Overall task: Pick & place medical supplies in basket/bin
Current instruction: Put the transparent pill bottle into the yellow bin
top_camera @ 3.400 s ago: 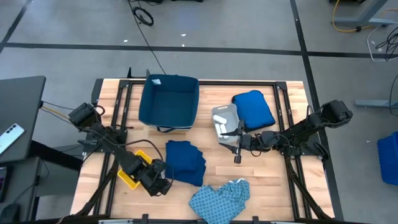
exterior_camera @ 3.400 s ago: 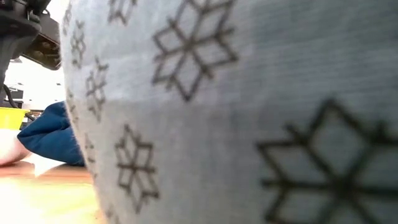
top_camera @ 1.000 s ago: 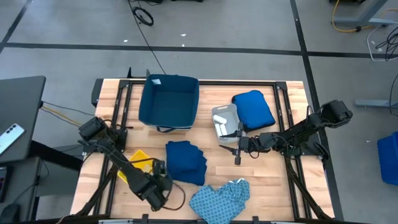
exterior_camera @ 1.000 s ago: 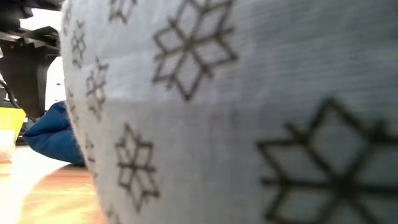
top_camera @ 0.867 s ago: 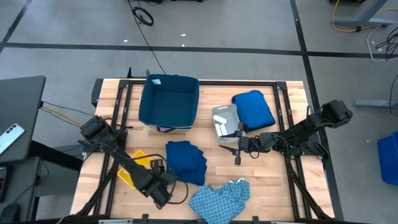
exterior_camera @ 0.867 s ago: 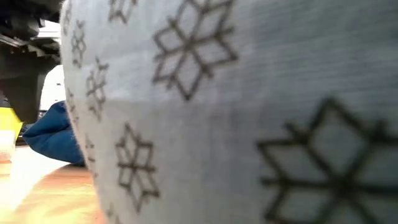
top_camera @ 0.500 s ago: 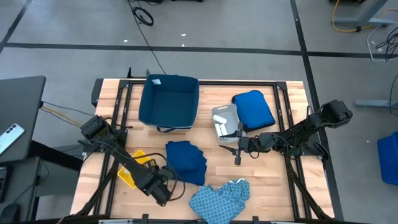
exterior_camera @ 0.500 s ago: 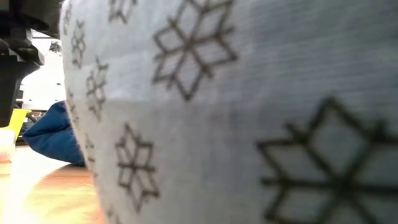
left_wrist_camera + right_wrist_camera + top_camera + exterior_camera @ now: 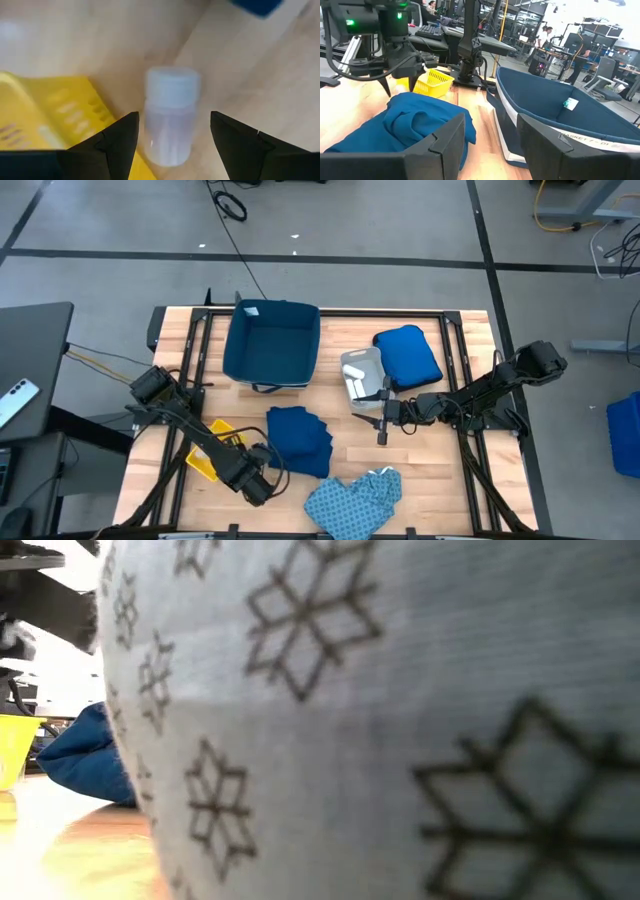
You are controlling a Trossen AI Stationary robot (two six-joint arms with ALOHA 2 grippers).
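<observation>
A small white capped bottle (image 9: 168,127) sits on the wood close beside the yellow tray (image 9: 45,115). My left gripper (image 9: 173,116) points down over it, open, with one finger on each side and a gap to the bottle. In the high view the left gripper (image 9: 250,478) hides the bottle. The navy garment (image 9: 298,440) lies mid-table, and the light blue patterned garment (image 9: 352,498) is at the near edge. My right gripper (image 9: 382,420) waits level by the grey tray (image 9: 362,375), open with nothing between its fingers.
The navy bin (image 9: 272,342) stands at the far side, and a royal-blue bundle (image 9: 407,355) lies right of the grey tray. The patterned cloth (image 9: 380,720) blocks nearly the whole low view. People stand in the room beyond the table in the right wrist view.
My left gripper has rolled about its own axis while pointing down. It has shifted slightly toward the yellow tray and sunk a little. Its fingers have closed slightly.
</observation>
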